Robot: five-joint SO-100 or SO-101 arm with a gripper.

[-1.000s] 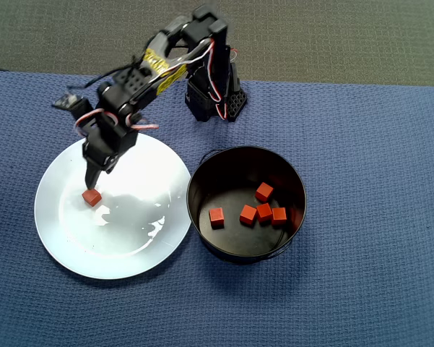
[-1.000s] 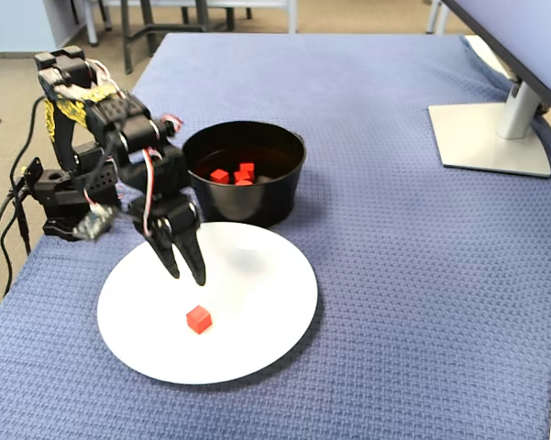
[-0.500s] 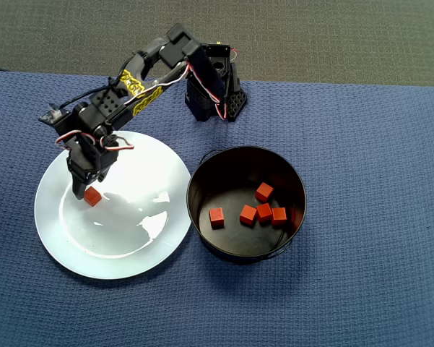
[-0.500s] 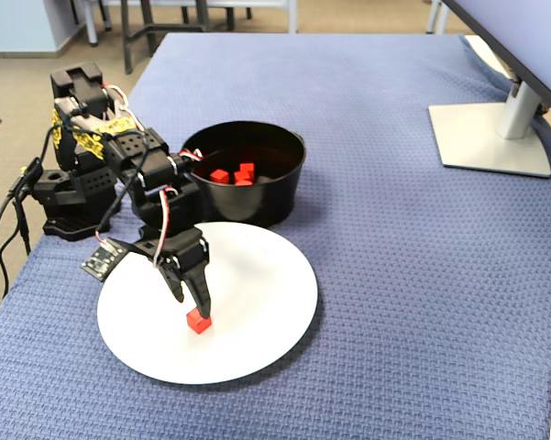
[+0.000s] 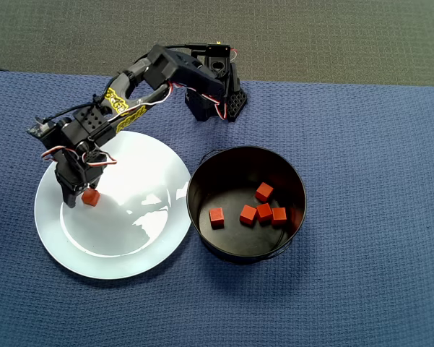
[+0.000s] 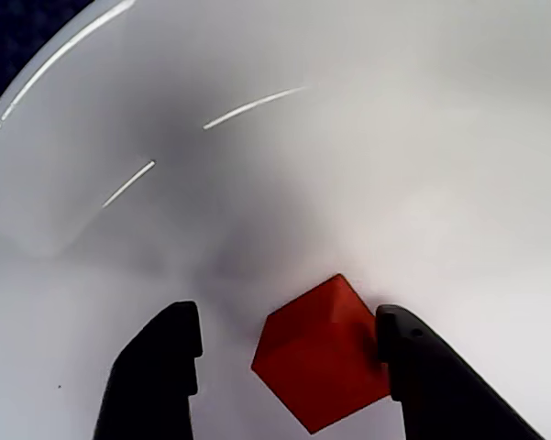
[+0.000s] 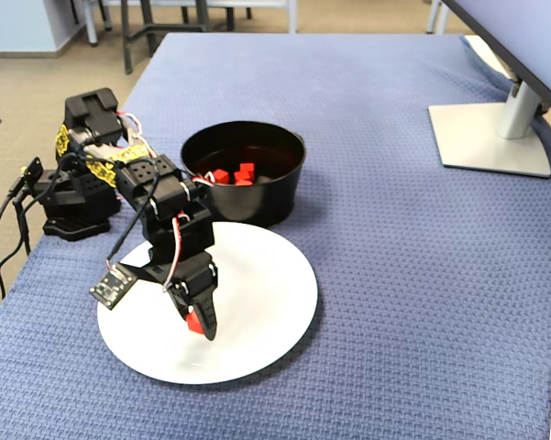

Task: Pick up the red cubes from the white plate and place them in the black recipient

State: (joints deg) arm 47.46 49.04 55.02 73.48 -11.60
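In the wrist view the gripper (image 6: 289,339) is down over the white plate (image 6: 367,137) with its jaws spread wider than the one red cube (image 6: 323,365) between them; the cube touches the right finger (image 6: 422,376) and stands clear of the left finger (image 6: 160,367), so nothing is clamped. In the overhead view that cube (image 5: 90,196) sits on the left part of the plate (image 5: 130,249). The black recipient (image 5: 202,173) stands just right of the plate, holding five more red cubes (image 5: 248,214).
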